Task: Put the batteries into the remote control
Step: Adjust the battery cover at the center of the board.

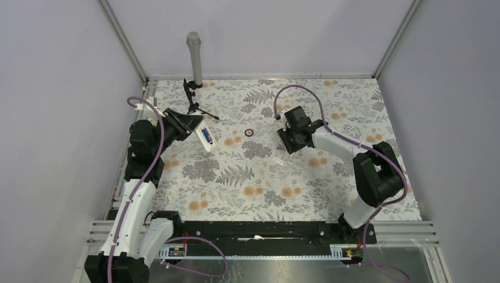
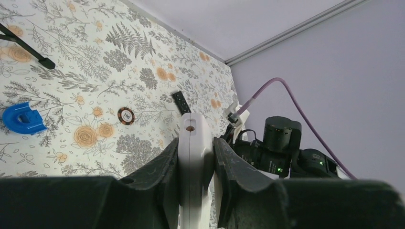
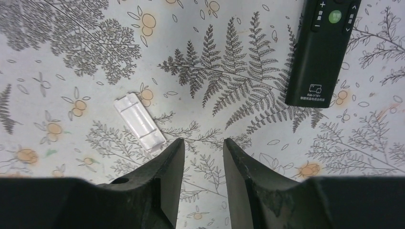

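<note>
Nearest, along the table's front edge, the two arm bases sit on a black rail, and both arms reach out over the floral cover. The left gripper is raised off the surface on the left side and clamped on a white remote, one finger pressed flat against each long side, so the remote stands edge-on between them in the left wrist view. From above, the remote juts out of the jaws toward the middle of the table, tilted, with a blue strip showing in its upturned face. This looks like the batteries seated in the open back, though it is too small to be sure.

Across on the right, the right gripper points down at the table with its fingers parted and nothing between them. Just beyond its left finger lies a small white battery cover, flat and set at a slant, apart from the fingertip. Farther off to the right lies a black remote, buttons up, well apart from the cover.

Between the two grippers, a round chip lies alone on the cloth. The left wrist view also shows a blue horseshoe-shaped piece lying flat, near the chip. Farther back on the left stands a small black tripod, and behind it, at the far edge, an upright grey post
</note>
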